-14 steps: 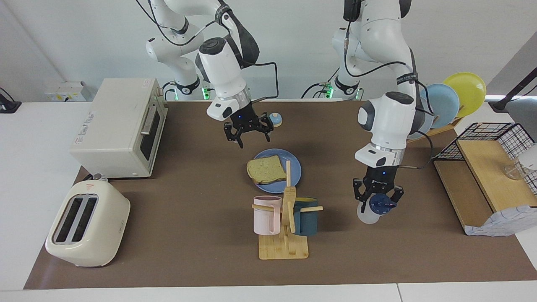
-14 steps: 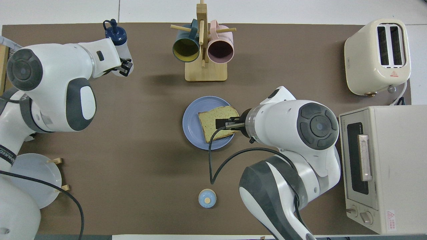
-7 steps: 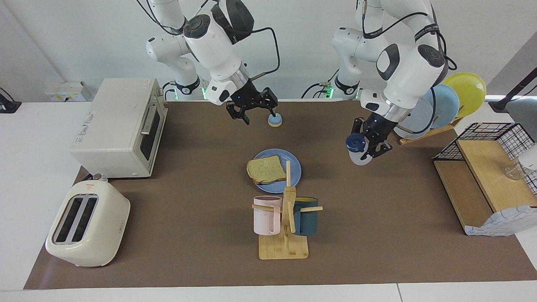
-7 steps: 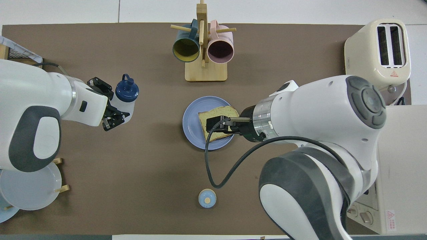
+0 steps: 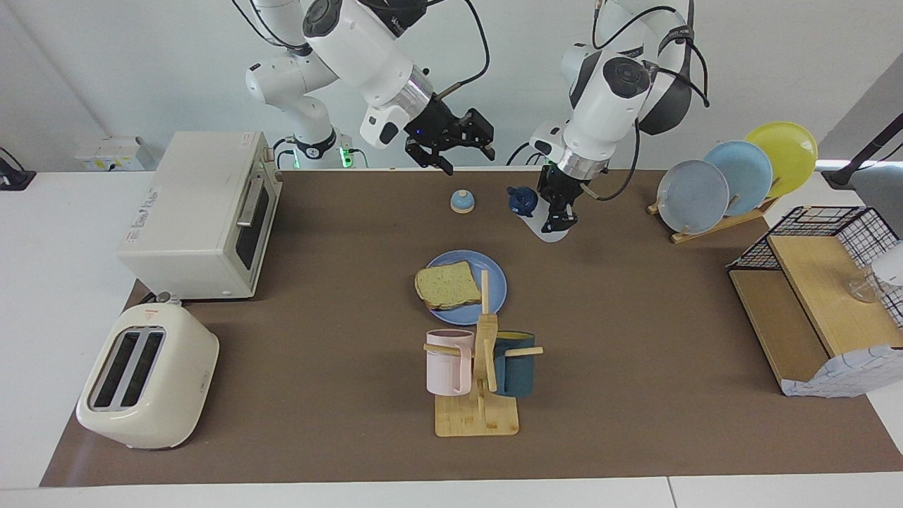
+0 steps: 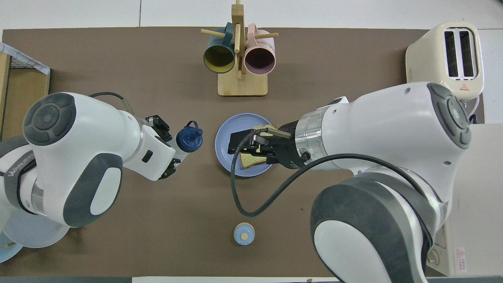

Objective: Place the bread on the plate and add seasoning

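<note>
Facing view: vs earlier, left gripper (image 5: 557,212) has swung the seasoning (image 5: 532,215) in over the strip of table between the plate (image 5: 494,279) and the robots, near the bell (image 5: 462,202). L arm now folded back, wrist pointing down; bottle hangs tilted, navy cap toward the bell, pale body under the fingers. L jaws clamped tight on the bottle body. Right gripper (image 5: 451,144) has risen higher over the plate, forearm slanting down from the shoulder, fingers spread wide w/ nothing between them. Bread (image 5: 446,284) flat on the plate, unmoved, well below and clear of both jaws.

Overhead view: L gripper (image 6: 165,149) has shifted from the mat's corner to just beside the plate (image 6: 226,133); seasoning (image 6: 188,139) sticks out of the jaws, cap toward the plate. R gripper (image 6: 245,147) overlaps the bread (image 6: 251,160), so only a corner of toast shows; the facing view shows it raised, not touching. Mug rack (image 6: 239,59), toaster (image 6: 448,65) and bell (image 6: 244,234) as before.
</note>
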### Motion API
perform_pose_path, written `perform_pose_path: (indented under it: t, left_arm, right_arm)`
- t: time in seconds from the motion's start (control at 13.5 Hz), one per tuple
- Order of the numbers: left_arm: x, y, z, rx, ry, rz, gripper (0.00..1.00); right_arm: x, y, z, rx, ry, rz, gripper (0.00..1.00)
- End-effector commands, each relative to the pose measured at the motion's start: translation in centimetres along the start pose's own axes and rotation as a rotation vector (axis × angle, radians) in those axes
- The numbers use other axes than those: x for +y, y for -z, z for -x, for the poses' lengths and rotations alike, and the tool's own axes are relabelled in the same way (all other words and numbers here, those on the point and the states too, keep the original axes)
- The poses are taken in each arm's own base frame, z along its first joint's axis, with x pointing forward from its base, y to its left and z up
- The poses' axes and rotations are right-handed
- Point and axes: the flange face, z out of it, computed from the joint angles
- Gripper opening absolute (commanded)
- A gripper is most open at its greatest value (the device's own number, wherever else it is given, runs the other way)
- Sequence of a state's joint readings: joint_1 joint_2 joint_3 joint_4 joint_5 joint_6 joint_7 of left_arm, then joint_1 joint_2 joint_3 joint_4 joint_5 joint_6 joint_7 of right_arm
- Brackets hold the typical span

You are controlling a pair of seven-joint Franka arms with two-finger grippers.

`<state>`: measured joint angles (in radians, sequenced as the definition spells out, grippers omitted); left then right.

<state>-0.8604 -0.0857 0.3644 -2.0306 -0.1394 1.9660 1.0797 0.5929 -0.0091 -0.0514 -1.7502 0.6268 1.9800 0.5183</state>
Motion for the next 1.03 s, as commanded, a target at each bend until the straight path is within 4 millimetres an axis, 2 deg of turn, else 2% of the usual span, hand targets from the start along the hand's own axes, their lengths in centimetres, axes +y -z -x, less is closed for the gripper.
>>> perform_pose_path:
  t: [0.0,0.07,0.15,0.3,0.44,0.59,0.96]
  left_arm:
    - [1.9,0.1,0.7,0.000,-0.037,0.015,0.00]
    - [2.8,-0.3,0.3,0.003,-0.053,0.015,0.00]
    - [3.5,-0.7,0.2,0.007,-0.052,0.014,0.00]
    - [3.7,-0.8,0.3,0.013,-0.052,0.007,0.00]
    - [3.7,-0.6,0.3,0.021,-0.049,-0.001,0.00]
    - [3.7,-0.6,0.3,0.022,-0.047,-0.002,0.00]
    - [3.6,-0.5,0.2,0.028,-0.046,-0.007,0.00]
  right_arm:
    - [-0.7,0.1,-0.3,-0.004,-0.006,-0.003,0.56]
    - [-1.5,-0.5,0.5,-0.002,0.012,-0.005,0.48]
    - [-1.6,-0.6,0.3,0.011,0.011,-0.012,0.44]
    - [-1.5,-1.5,-0.7,0.055,0.018,0.005,0.43]
    - [-2.2,-3.5,-0.5,0.060,0.020,0.006,0.41]
    - [-2.0,-4.1,-1.0,0.068,0.017,0.010,0.37]
    - [-2.2,-4.2,-0.8,0.054,0.009,0.015,0.36]
